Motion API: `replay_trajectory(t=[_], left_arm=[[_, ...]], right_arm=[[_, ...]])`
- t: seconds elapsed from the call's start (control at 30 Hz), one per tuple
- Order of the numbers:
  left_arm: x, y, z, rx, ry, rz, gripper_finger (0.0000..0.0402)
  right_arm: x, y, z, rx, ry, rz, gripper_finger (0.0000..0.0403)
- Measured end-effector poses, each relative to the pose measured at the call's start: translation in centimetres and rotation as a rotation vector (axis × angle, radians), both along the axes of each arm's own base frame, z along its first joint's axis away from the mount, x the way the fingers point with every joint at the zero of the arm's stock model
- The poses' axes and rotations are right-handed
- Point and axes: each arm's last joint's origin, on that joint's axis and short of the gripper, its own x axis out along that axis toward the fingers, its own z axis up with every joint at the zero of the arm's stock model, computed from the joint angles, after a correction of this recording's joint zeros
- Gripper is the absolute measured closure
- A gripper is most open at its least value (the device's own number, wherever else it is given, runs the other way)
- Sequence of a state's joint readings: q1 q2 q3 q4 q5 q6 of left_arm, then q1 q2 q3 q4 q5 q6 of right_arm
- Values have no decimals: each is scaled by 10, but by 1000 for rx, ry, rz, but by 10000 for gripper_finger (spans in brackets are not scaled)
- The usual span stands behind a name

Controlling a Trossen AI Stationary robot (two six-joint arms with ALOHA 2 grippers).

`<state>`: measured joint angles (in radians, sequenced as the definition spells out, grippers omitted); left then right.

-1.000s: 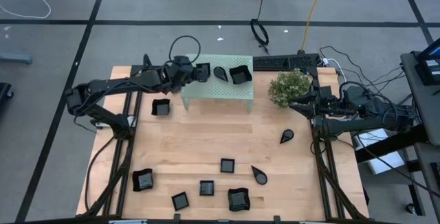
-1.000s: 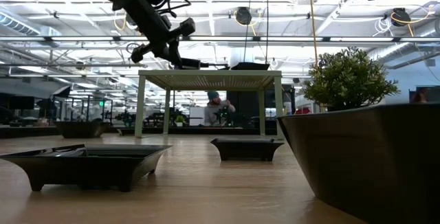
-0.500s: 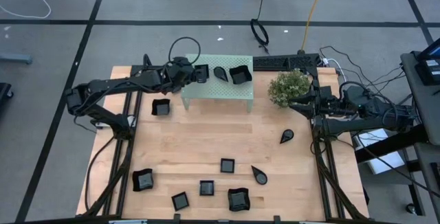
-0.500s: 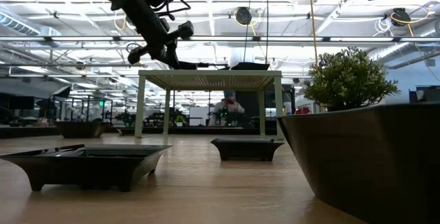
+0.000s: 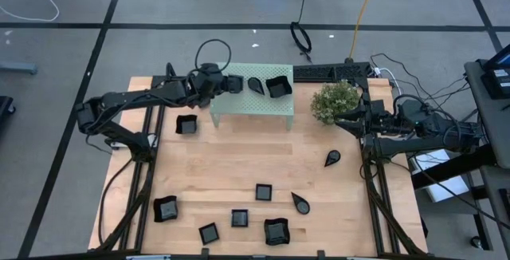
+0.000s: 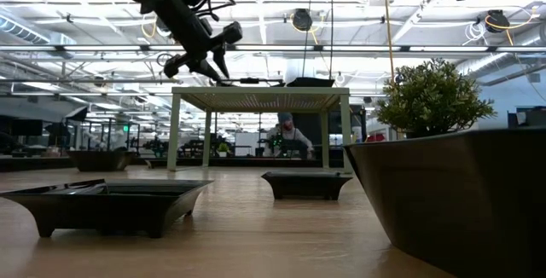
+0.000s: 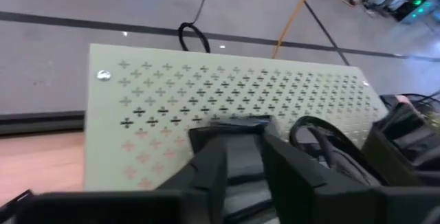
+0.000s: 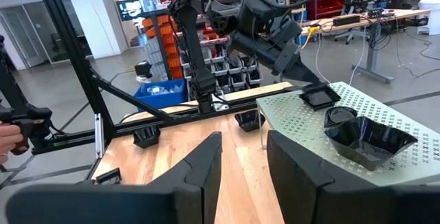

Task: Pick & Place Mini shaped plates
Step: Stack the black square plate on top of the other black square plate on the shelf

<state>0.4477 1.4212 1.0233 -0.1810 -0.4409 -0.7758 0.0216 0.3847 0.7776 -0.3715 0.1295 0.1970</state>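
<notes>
Wooden worktop (image 5: pixel 239 160) scattered with mini shaped plates (image 5: pixel 263 191), mint-green stand (image 5: pixel 253 104), grey floor (image 5: pixel 64 61), left end effector (image 5: pixel 223 83) parted above small square plate (image 8: pixel 320 97), right end effector (image 8: pixel 244 155) parted, empty

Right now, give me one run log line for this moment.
left gripper: open above small square plate on green stand | right gripper: open, waiting beside plant | loose plates remaining on table

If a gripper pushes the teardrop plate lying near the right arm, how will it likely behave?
The teardrop plate looks glossy and rigid, so it would probably slide across the smooth wooden table rather than bend. It sits low and flat, so tipping seems unlikely. Its pointed tail may make it spin if pushed off-centre.
</notes>
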Motion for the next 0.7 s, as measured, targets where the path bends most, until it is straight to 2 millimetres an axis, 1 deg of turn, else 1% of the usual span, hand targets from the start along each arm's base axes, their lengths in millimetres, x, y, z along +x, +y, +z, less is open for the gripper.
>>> replay_trajectory(t=[0.13, 0.27, 0.37, 0.5, 0.6, 0.7], left_arm=[[-3, -2, 7, 10, -25, -25, 252], [-13, -7, 23, 69, -27, -52, 225], [-24, -13, 35, 147, 49, -80, 225], [-47, -23, 39, 202, 294, -180, 239], [-63, -31, 34, 144, 440, -225, 249], [-76, -37, 27, 22, 487, -191, 253]], right_arm=[[0, 0, 0, 0, 0, 0, 298], [0, 0, 0, 0, 0, 0, 298], [0, 0, 0, 0, 0, 0, 298], [0, 0, 0, 0, 0, 0, 298], [0, 0, 0, 0, 0, 0, 298], [0, 0, 0, 0, 0, 0, 298]])
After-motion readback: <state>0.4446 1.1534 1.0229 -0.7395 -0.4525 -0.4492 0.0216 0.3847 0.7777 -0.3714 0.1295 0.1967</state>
